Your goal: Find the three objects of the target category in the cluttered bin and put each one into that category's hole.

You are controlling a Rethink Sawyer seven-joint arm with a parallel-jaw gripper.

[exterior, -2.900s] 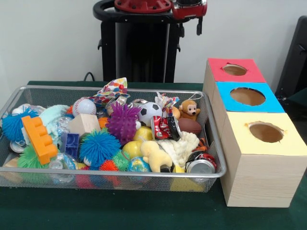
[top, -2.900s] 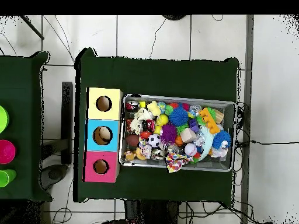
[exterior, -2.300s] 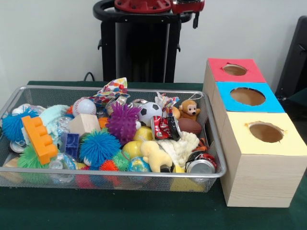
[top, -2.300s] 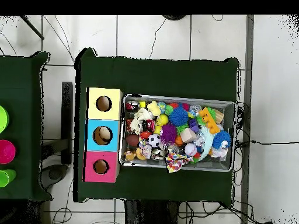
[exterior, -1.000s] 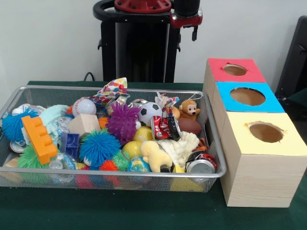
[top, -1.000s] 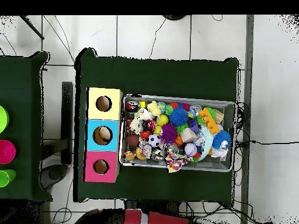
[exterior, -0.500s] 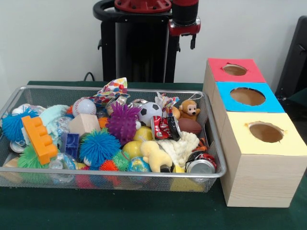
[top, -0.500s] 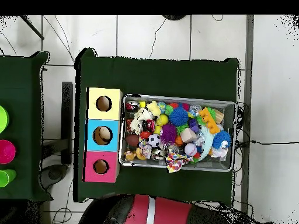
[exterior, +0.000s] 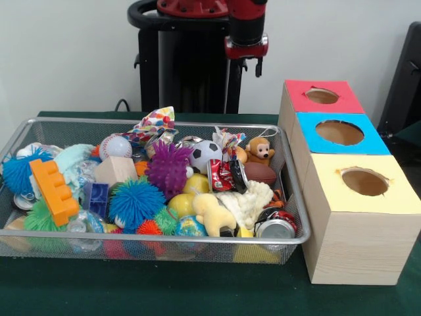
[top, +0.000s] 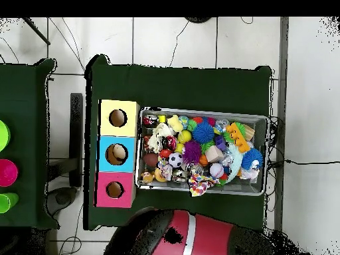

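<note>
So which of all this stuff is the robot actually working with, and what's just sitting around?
Part of the job:
- the bin full of toys
- the three boxes with holes: red, blue, yellow
- the gripper, hanging above the table

Just lying about:
- coloured cups on the side table
- floor cables

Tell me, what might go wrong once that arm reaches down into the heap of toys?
The bin is packed, so closing on one toy may drag a neighbour along; the soccer ball sits tight against the purple spiky ball and a crushed can. Round balls could also slip or roll away. The box holes, like the yellow box's, look fairly narrow, so a badly lined-up drop may land on the lid. The gripper hangs low behind the bin.
</note>
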